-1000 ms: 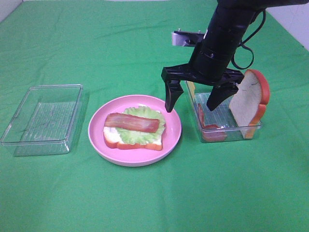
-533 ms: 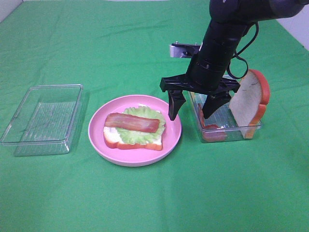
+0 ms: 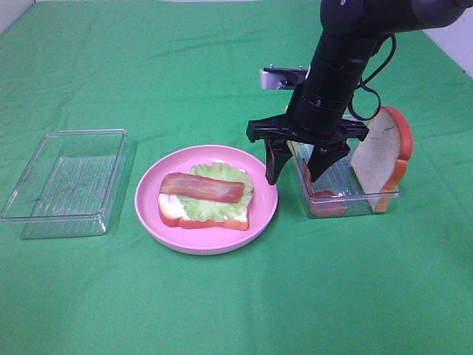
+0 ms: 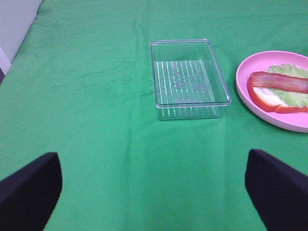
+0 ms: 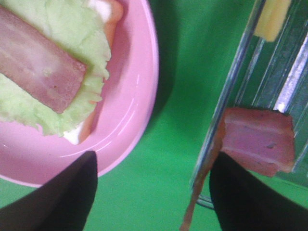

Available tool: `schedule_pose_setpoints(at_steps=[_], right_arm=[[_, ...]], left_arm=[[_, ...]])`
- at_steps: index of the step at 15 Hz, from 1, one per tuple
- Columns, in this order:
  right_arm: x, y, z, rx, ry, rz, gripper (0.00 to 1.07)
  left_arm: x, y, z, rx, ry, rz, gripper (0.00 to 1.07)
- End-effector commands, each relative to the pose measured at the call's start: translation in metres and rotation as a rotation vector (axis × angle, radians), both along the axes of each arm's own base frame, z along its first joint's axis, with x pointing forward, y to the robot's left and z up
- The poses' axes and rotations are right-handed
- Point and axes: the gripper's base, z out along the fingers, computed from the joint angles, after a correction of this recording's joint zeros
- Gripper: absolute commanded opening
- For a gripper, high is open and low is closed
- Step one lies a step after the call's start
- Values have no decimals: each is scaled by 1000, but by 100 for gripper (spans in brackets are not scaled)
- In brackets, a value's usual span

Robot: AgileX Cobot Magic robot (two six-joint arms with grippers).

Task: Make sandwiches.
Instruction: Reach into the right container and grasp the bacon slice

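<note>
A partly built sandwich lies on the round pink plate [image 3: 262, 211]: a bread slice [image 3: 171, 209] with a pale green lettuce leaf [image 3: 219, 174] and a red-brown bacon strip [image 3: 202, 187] on top. My right gripper [image 3: 295, 167] is open and empty, astride the near-left wall of the right clear tray [image 3: 358, 198]. One finger hangs over the plate's rim, the other inside the tray. In the right wrist view the tray's bacon strip [image 5: 257, 139] and yellow cheese [image 5: 272, 19] show. A second bread slice [image 3: 380, 157] leans in that tray. My left gripper [image 4: 154, 202] is open above the cloth.
An empty clear ribbed tray [image 3: 66, 181] stands left of the plate on the green cloth, and it also shows in the left wrist view [image 4: 187, 79]. A grey metal bracket [image 3: 277, 76] sticks out behind the right arm.
My right gripper has come down a little, and its fingers stand somewhat closer together. The food has not moved.
</note>
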Motion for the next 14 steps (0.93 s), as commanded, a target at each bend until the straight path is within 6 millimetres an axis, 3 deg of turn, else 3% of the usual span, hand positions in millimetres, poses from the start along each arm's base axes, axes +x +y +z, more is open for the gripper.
schedule_pose_setpoints(at_steps=[1, 3, 6, 8, 10, 14], right_arm=[[1, -3, -1, -29, -8, 11, 64], [2, -4, -1, -40, -13, 17, 64], [2, -4, -1, -41, -11, 17, 52], [2, -4, -1, -41, -11, 17, 29], [0, -5, -1, -47, 2, 21, 0], [0, -6, -1, -60, -1, 28, 0]], left_arm=[[-3, -1, 0, -2, -35, -4, 96], [-3, -1, 0, -2, -35, -4, 96], [-3, -1, 0, -2, -35, -4, 96], [-3, -1, 0, -2, -35, -4, 96], [-3, -1, 0, -2, -35, -4, 96], [-3, -1, 0, -2, -35, -4, 96]])
